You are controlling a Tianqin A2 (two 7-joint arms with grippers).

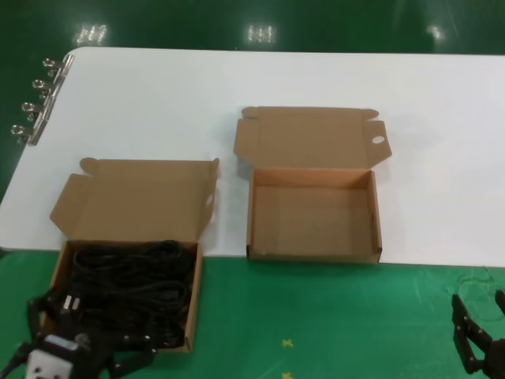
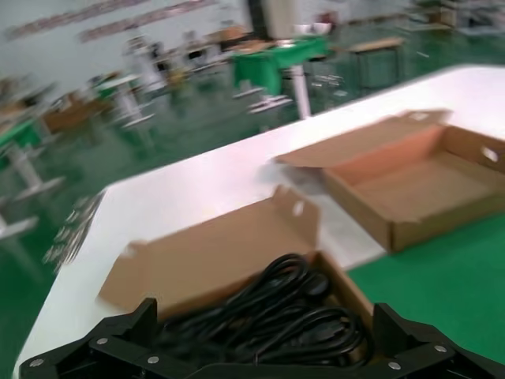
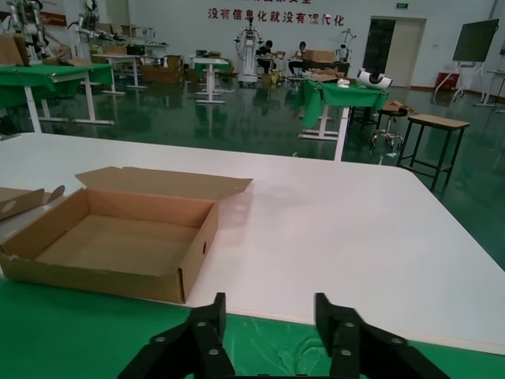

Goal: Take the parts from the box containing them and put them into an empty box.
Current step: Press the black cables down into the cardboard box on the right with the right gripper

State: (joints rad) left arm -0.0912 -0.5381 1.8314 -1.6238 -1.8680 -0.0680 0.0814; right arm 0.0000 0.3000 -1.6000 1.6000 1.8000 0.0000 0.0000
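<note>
Cables [image 1: 130,276] boxed; white table [image 1: 158,95], green mat [image 1: 316,316].

Bright overhead light; blurred left-wrist view.

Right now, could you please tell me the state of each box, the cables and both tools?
Left box: lid open, holds the cables.
Cables: black, coiled in a pile inside the left box, none lifted out.
Right box: lid open, nothing inside.
Left tool: open, at the near end of the left box, holding nothing.
Right tool: open, low over the green mat to the right, holding nothing.
</note>
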